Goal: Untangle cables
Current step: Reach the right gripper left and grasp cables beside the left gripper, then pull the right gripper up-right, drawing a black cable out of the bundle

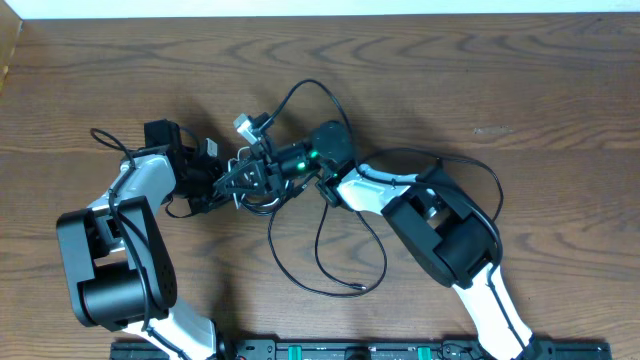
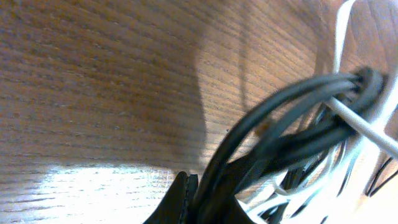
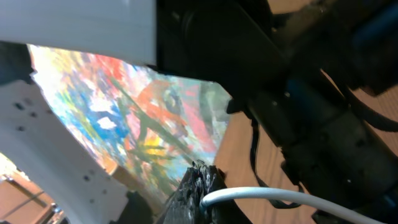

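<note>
Wood table (image 1: pixel 520 90), tangle at its middle between both arms. Left gripper (image 2: pixel 198 199) jaws clamp the black cable (image 2: pixel 247 123) strands, which run up and right from its tip. Right gripper (image 3: pixel 198 186) jaws pinch the white cable (image 3: pixel 267 193), which runs rightward. Overhead, black loops trail toward the near edge, plug end pointing right.

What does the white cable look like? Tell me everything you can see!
The white cable is thin, smooth and looks rubbery. Seen from overhead, it curls into a knot of black cables, passing through their loop. The right arm's fingers are pinched shut on it, and it bends away from them.
</note>
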You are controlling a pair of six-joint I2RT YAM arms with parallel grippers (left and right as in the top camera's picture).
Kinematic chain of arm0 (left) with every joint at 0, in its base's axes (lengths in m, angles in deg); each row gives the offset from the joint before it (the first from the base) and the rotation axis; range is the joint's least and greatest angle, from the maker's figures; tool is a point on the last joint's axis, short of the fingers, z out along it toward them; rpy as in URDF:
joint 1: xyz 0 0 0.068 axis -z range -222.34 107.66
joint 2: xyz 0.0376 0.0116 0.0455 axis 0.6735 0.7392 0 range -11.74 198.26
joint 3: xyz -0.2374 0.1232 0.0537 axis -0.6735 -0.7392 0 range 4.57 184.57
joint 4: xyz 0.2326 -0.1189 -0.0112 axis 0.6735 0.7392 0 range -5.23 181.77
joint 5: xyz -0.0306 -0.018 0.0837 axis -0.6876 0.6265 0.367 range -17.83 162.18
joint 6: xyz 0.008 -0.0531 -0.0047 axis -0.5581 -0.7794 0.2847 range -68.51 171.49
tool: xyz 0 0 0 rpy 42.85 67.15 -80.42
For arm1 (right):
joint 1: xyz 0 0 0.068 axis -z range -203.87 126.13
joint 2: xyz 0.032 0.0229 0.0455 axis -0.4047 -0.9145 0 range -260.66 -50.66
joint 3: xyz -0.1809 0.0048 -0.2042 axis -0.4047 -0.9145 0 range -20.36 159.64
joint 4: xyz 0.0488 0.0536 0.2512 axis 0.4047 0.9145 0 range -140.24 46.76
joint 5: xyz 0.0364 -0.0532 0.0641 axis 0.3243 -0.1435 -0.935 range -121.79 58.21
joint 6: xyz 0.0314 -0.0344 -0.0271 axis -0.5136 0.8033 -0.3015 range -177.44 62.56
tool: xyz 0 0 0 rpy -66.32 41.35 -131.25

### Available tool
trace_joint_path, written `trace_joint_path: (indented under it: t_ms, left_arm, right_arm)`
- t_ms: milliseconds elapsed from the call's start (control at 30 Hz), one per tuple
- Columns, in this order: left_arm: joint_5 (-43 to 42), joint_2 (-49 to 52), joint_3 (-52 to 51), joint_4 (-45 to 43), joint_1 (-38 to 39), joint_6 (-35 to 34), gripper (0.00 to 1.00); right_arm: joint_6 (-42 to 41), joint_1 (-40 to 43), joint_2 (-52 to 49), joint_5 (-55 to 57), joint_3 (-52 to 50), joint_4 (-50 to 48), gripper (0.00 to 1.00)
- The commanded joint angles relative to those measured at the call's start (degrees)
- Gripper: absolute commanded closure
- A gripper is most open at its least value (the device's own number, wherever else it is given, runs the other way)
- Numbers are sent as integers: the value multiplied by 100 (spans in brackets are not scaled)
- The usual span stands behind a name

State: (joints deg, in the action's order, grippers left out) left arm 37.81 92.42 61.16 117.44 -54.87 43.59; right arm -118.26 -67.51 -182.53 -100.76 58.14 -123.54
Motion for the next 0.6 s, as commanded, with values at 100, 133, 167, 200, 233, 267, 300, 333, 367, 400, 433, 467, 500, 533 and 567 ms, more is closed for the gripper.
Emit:
trace_joint_path:
  t_ms: [100, 133, 167, 200, 233, 267, 300, 333, 367, 400, 433, 467, 500, 533, 567]
  left_arm:
    - [35, 44, -50, 2, -2, -11, 92]
    - [37, 44, -50, 2, -2, -11, 92]
    - [35, 44, -50, 2, -2, -11, 92]
    - [37, 44, -50, 4, -2, -11, 92]
    - [37, 44, -50, 4, -2, -11, 92]
    - [37, 44, -50, 2, -2, -11, 92]
    - [37, 44, -50, 4, -2, -11, 92]
    - [37, 44, -50, 4, -2, -11, 92]
    - [37, 44, -50, 2, -2, -11, 92]
    - [37, 44, -50, 2, -2, -9, 92]
    - [37, 44, -50, 2, -2, -9, 92]
    - [37, 44, -50, 2, -2, -7, 92]
    - [37, 44, -50, 2, -2, 15, 92]
    - [37, 44, -50, 2, -2, 15, 92]
    - [37, 44, -50, 2, -2, 15, 92]
  right_arm:
    - [-2140, 212, 9, -334, 48, -1700, 99]
    - [-2293, 256, 11, -334, 48, -1700, 99]
    - [-2380, 286, 11, -345, 48, -1700, 99]
    - [-2507, 332, 11, -365, 48, -1700, 99]
    - [-2581, 372, 11, -367, 48, -1698, 99]
    - [-2734, 422, 11, -365, 48, -1700, 99]
    - [-2861, 459, 33, -365, 48, -1700, 99]
    - [-2977, 501, 46, -365, 46, -1700, 99]
    - [-3095, 538, 87, -376, 48, -1700, 99]
    - [-3215, 590, 146, -411, 48, -1700, 99]
    - [-3244, 621, 221, -457, 46, -1700, 99]
    - [-3241, 647, 297, -509, 46, -1700, 99]
    - [-3241, 667, 417, -586, 46, -1700, 99]
    - [-3235, 686, 538, -662, 46, -1698, 99]
    - [-3235, 693, 664, -721, 46, -1700, 99]
